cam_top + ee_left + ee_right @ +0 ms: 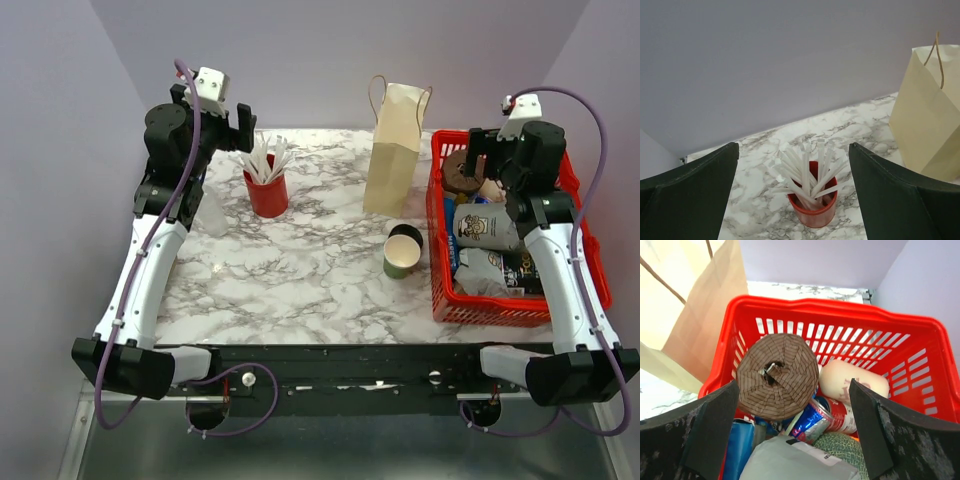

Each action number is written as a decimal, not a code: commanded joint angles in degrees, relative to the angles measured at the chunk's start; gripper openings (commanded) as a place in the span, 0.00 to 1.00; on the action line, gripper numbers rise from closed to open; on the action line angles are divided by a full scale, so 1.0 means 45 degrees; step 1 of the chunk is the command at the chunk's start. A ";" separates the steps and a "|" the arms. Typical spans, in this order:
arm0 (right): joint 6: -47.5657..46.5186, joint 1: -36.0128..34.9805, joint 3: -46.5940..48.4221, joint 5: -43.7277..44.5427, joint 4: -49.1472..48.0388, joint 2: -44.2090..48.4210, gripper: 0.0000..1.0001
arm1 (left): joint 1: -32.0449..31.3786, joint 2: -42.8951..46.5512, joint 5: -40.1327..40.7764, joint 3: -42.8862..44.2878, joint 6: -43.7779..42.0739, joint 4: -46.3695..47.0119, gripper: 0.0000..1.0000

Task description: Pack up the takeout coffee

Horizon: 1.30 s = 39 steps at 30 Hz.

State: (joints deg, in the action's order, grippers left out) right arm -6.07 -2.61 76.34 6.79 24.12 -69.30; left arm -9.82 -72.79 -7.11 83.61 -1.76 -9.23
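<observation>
Left gripper (793,150) and right gripper (793,387) wide apart, empty; right arm (555,262) partly hides basket (490,313).

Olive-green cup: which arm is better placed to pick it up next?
Probably right. The olive-green cup stands beside the red basket, where the right gripper hangs open; the left gripper is far off, by the red cup of sticks.

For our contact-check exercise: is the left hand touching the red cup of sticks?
Apart. The left wrist view shows marble table between the red cup and both fingers of the open left hand.
</observation>
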 commanded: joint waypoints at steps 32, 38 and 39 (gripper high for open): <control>-1.0279 -0.7930 -0.1359 -0.3428 0.5619 -0.1395 0.56 | -0.0024 0.1372 -0.6563 -0.2565 -0.0527 -0.2870 0.99; -0.6740 -0.8968 -0.0636 -0.1782 0.5264 -0.2274 0.54 | -0.0004 0.1410 -0.6544 -0.2623 -0.0196 -0.2695 0.99; -0.6487 -0.9028 -0.0577 -0.1782 0.5439 -0.2392 0.54 | -0.0024 0.1450 -0.6544 -0.2662 -0.0156 -0.2655 0.99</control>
State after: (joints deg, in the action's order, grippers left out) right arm -46.04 -41.17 71.11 -8.12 49.98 -78.70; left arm -9.87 -67.61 -35.14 71.96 -4.43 -22.46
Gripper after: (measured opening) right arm 0.540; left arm 0.985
